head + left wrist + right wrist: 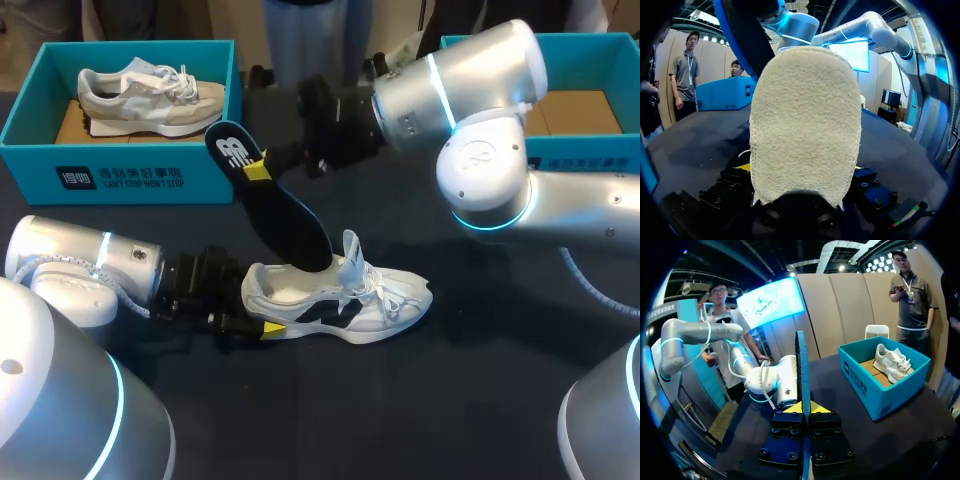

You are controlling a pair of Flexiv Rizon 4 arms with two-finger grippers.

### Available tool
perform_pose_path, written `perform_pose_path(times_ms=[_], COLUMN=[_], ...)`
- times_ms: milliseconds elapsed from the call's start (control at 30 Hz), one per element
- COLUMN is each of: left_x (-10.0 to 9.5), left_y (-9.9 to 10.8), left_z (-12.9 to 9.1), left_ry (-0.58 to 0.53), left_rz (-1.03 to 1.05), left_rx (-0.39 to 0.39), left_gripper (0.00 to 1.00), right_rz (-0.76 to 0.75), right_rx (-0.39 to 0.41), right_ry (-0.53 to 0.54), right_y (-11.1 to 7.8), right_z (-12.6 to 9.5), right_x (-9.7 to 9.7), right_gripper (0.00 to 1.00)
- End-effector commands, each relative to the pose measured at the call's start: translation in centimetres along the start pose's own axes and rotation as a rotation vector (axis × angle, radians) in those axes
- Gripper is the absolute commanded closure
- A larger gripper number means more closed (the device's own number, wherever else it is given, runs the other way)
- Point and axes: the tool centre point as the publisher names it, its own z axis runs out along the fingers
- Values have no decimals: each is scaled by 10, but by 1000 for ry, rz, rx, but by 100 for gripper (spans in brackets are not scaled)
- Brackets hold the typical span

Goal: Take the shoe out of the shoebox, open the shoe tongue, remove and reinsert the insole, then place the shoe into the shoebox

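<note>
White shoe (345,298) upright on the dark bench (450,400), outside the shoeboxes, its heel pinched from both sides by the left fingers (270,328). The right fingers (257,170) are pressed onto the heel end of the dark insole (290,220), which slants down with its toe end inside the shoe's opening, behind the upturned tongue (350,248). A grey shoe (150,92) lies in the far-left blue shoebox (130,178).

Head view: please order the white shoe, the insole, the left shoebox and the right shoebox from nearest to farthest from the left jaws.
1. white shoe, gripped at heel.
2. insole, in the shoe.
3. left shoebox, behind.
4. right shoebox, far right.
</note>
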Motion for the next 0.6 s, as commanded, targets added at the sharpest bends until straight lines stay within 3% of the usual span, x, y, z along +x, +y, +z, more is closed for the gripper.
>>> perform_pose_path(times_ms=[33, 367, 600], left_x=[0, 0, 0], left_y=[3, 3, 3], left_z=[6, 6, 6], left_ry=[1, 1, 1], left_rz=[-1, -1, -1], left_rx=[-4, -4, -4], left_gripper=[100, 100, 100], right_rz=[0, 0, 104], right_rx=[-1, -1, 46], right_ry=[-1, -1, 126], right_y=[0, 0, 9], right_z=[0, 0, -27], right_x=[1, 1, 0], right_gripper=[100, 100, 100])
